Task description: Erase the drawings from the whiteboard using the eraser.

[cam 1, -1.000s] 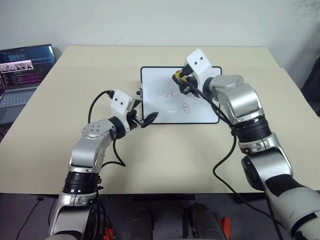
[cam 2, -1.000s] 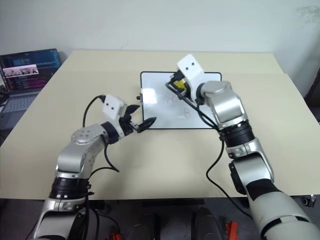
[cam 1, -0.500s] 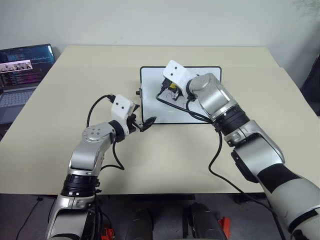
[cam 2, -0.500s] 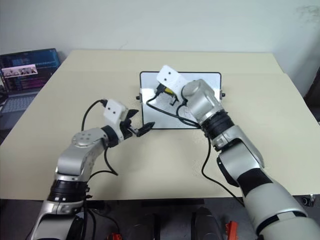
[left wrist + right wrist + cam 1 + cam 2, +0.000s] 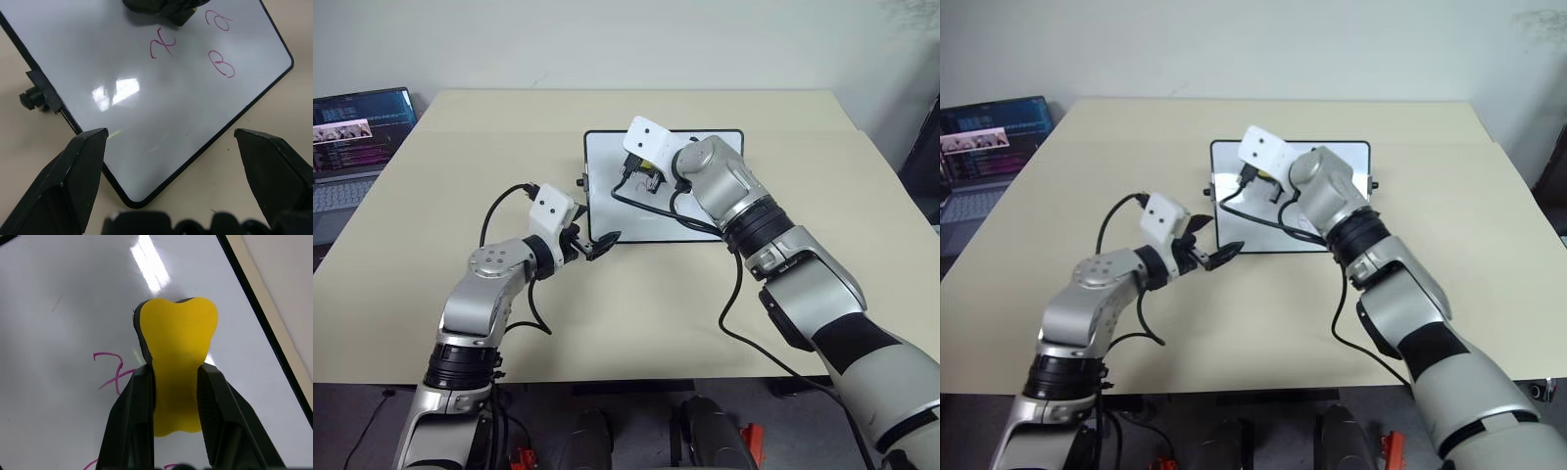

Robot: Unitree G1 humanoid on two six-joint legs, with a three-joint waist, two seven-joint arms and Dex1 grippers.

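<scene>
The whiteboard [image 5: 607,186] is laid flat on the beige table [image 5: 431,264], toward the far middle; its black frame and a small side knob [image 5: 30,98] are seen at the edge nearest the left arm; a laptop [image 5: 352,127] is placed at the table's far left corner, well apart from the board.

The right gripper [image 5: 173,396] is held over the board's left part; its two black fingers [image 5: 129,426] are pressed against the sides of the eraser [image 5: 178,362], which is pinched between them with the yellow face turned to the wrist camera and a dark edge seen along one side; the eraser is positioned just beside the x-like squiggle [image 5: 115,372]; whether the board is touched cannot be told.

The drawings [image 5: 195,44] are noted as intact in the left wrist view: the x-like squiggle, a small loop [image 5: 218,20] and a B-like shape [image 5: 221,63], all in thin reddish-purple marker, grouped near one another.

The left gripper [image 5: 597,242] is held at the near left corner of the board, just off its frame; its fingers [image 5: 73,171] are spread wide, with nothing between them.
</scene>
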